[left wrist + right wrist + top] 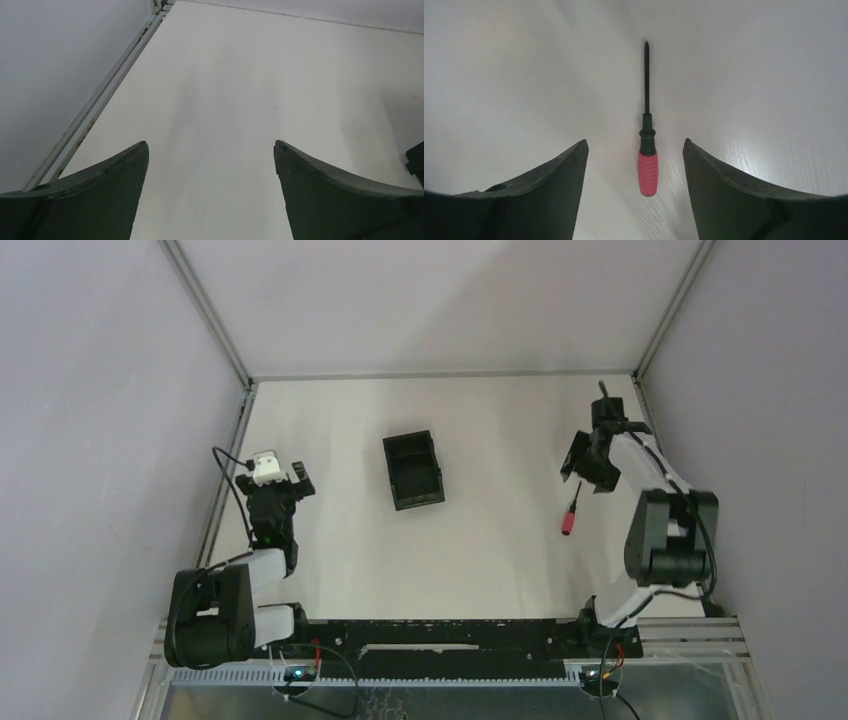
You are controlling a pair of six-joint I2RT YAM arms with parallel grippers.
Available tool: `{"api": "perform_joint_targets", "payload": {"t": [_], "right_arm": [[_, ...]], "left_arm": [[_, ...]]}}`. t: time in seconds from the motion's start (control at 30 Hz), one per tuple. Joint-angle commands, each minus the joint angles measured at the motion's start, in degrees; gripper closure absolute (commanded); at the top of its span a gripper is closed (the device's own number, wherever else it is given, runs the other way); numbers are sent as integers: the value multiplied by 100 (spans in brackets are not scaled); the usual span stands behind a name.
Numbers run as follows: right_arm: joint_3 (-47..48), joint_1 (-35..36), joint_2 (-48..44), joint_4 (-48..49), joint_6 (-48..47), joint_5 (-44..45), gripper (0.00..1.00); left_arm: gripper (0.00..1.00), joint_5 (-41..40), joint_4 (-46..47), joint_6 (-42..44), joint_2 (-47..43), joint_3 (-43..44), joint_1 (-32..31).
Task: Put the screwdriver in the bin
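Observation:
The screwdriver, with a red handle and a thin black shaft, lies flat on the white table at the right. In the right wrist view the screwdriver lies between my fingers, handle nearest and tip pointing away. My right gripper hovers over it, open and not touching it; its open jaws show in the right wrist view. The black open-top bin stands empty near the table's middle. My left gripper is at the left, open and empty, over bare table in the left wrist view.
Metal frame rails run along the table's left edge and back edge, with grey walls beyond. A dark corner shows at the right border of the left wrist view; I cannot tell what it is.

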Motion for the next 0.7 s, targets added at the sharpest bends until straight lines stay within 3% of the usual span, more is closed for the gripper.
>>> {"api": "perform_joint_targets", "payload": {"t": [0.0,0.27,0.47,0.53,0.57,0.67], "right_arm": [[-131,8,619,17,-163,-143,26],[-749,8,1153,597,-169,-254,39],[-867,13,1185,594,-348,-306,66],[-832,16,1108,559,-480,-386,94],[-782,17,1049,510,-544,-422,100],[-430,17,857,144,-691,-434,100]], "left_arm": [[0,-16,127,-37,-69,62,-34],[0,-21,130,-40,-69,64,-32],[0,-21,130,-36,-74,61,-33],[0,-14,129,-38,-70,70,-34],[0,-19,125,-38,-73,65,-34],[0,-19,129,-40,-70,64,-33]]}}
